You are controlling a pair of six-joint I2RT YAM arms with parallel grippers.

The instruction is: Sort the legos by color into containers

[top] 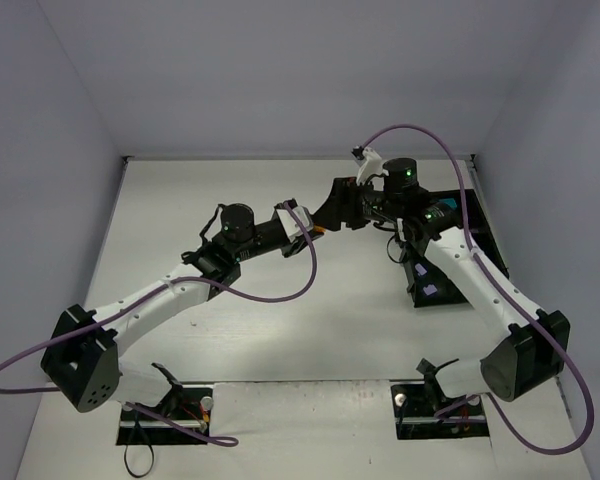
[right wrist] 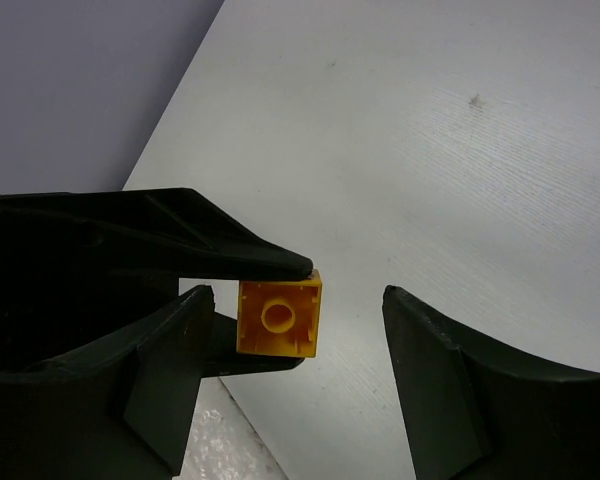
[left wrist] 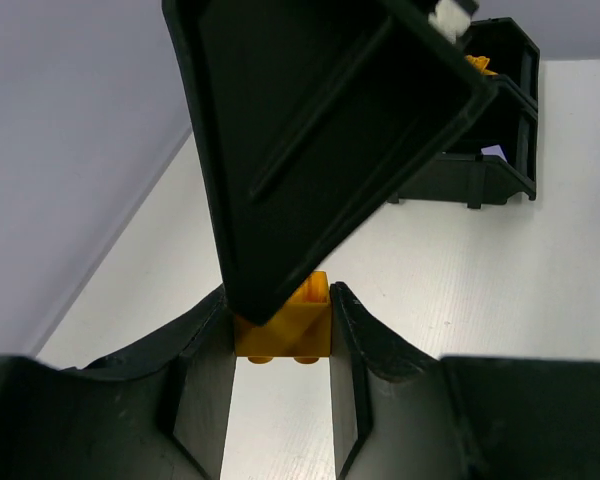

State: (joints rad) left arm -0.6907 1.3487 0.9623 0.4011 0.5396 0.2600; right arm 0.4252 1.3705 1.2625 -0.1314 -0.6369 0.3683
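— So, how far along is the sorting?

— Start at the left fingers (left wrist: 205, 370). They are clamped on one orange-yellow brick (left wrist: 285, 328), so that piece is not yet sorted. Further out, the black compartment tray (left wrist: 450, 180) already holds some bricks. An orange piece (left wrist: 477, 65) shows in a far compartment. From above, a lavender brick (top: 430, 292) and a cyan brick (top: 421, 270) lie in compartments under the right arm. I can find no other brick outside the tray, though the arms hide part of the desk (top: 280, 340). My guess is that the job is well on, with at least this one to go.

— And where is the brick relative to the fingers?

— It is pinched near the tips of the left pair, and it looks to be held up off the desk. The right fingers (right wrist: 450, 370) stand wide apart around it, gripping nothing. The brick sits in their gap, close to one finger and well off the other. Its hollow underside faces the right wrist camera.

— A handover?

— Looks like one. The right pair would need to close on the brick's free faces before the left lets go.

— And the tray?

— Off to the right, well apart from where the fingers meet.
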